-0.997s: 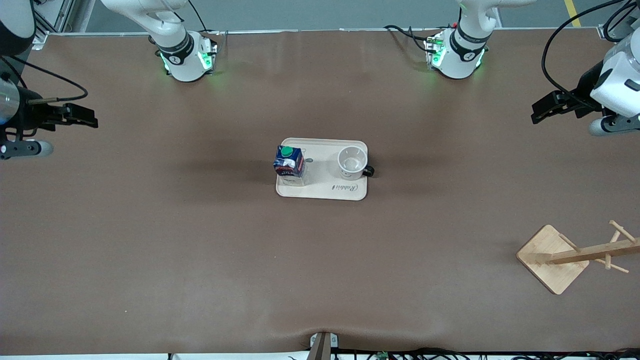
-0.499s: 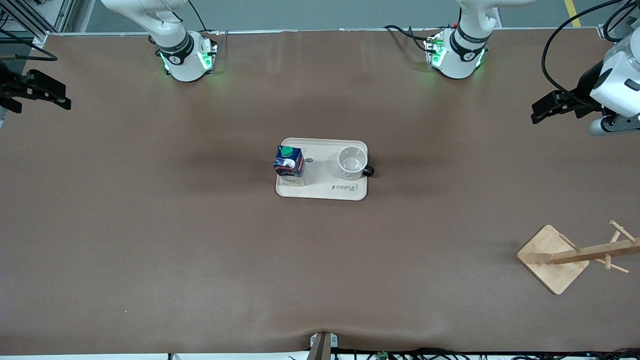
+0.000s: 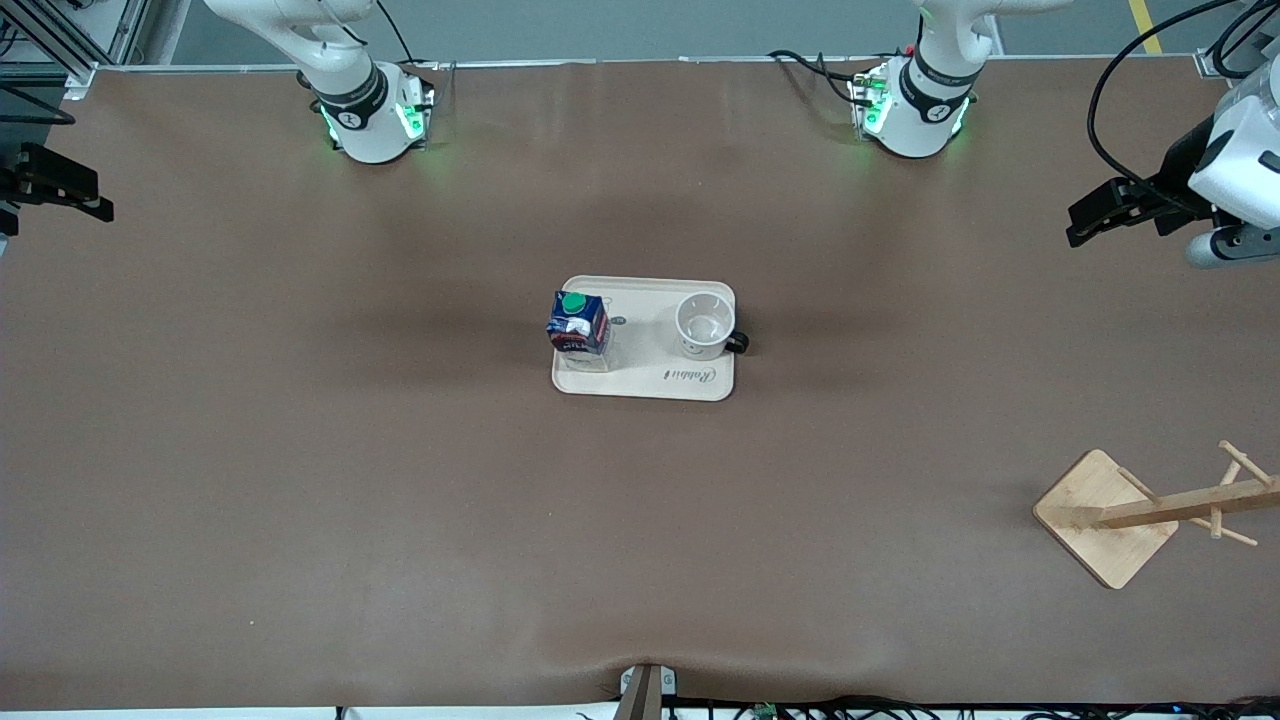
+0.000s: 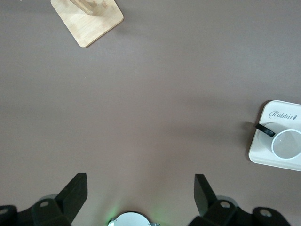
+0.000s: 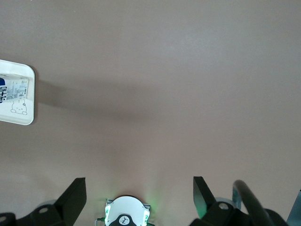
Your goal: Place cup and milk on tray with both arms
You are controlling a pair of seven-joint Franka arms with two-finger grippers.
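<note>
Only the tray [image 3: 644, 385] with the milk [image 3: 578, 324] and the cup [image 3: 703, 325] on it, mid-surface, and the wooden rack [image 3: 1110, 515] toward the left arm's end block passage.

You see two white jointed arms, each rising from a rounded white base ringed by a black band and lit green: the right arm [image 3: 345, 75] and the left arm [image 3: 925, 85]. Each black band carries a small white round mark. Black cables trail from the left arm's base, and a thick black cable loops down to its white wrist housing. The left gripper [image 4: 141, 195] and the right gripper [image 5: 139, 197] are black, with two blunt, wedge-shaped fingers [image 4: 75, 190] on grey bodies with small round holes. A pale grey cylinder sits beside the left arm's wrist.
</note>
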